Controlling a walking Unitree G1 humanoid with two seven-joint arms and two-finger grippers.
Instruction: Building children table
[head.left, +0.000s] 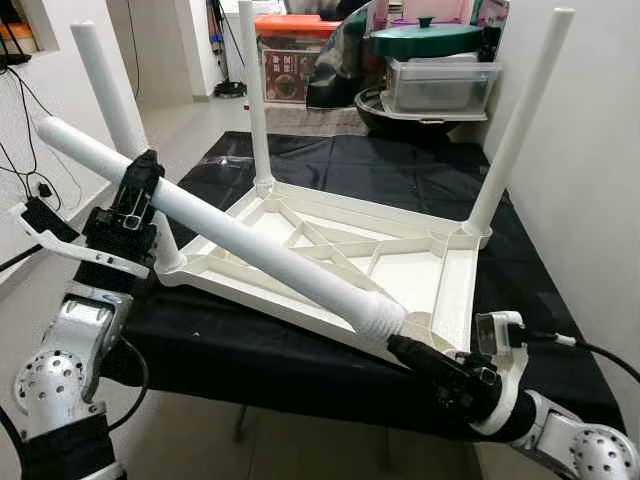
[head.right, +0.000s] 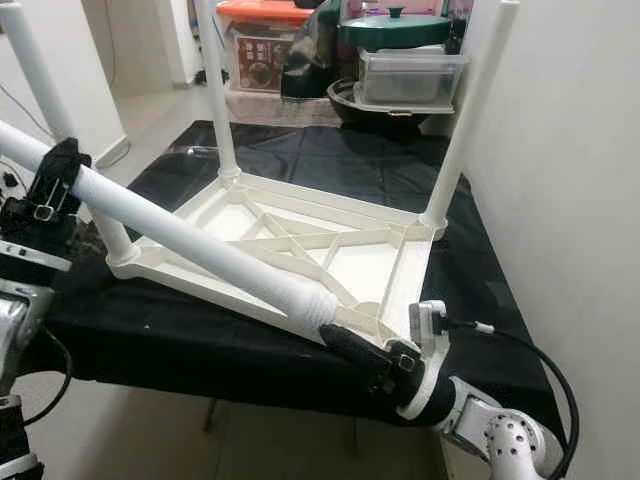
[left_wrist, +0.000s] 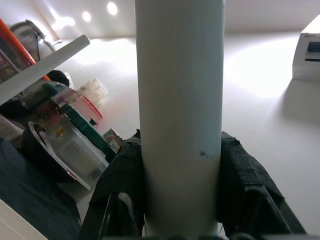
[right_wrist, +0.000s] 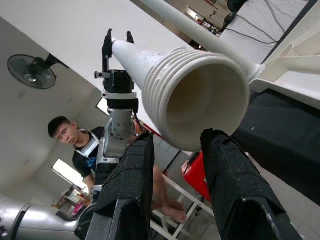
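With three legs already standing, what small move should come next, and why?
Probably tilt the loose leg upright, swinging its threaded end toward the bare near-right corner socket of the upturned tabletop. The left gripper clamps the leg's far end; the right gripper sits at the threaded end, which lies slanted beside that socket, not yet seated.

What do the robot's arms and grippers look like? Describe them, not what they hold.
Both arms are silver metal with round perforated joints. The left gripper and right gripper have long black padded fingers and white wrist housings. A black cable runs from the right wrist.
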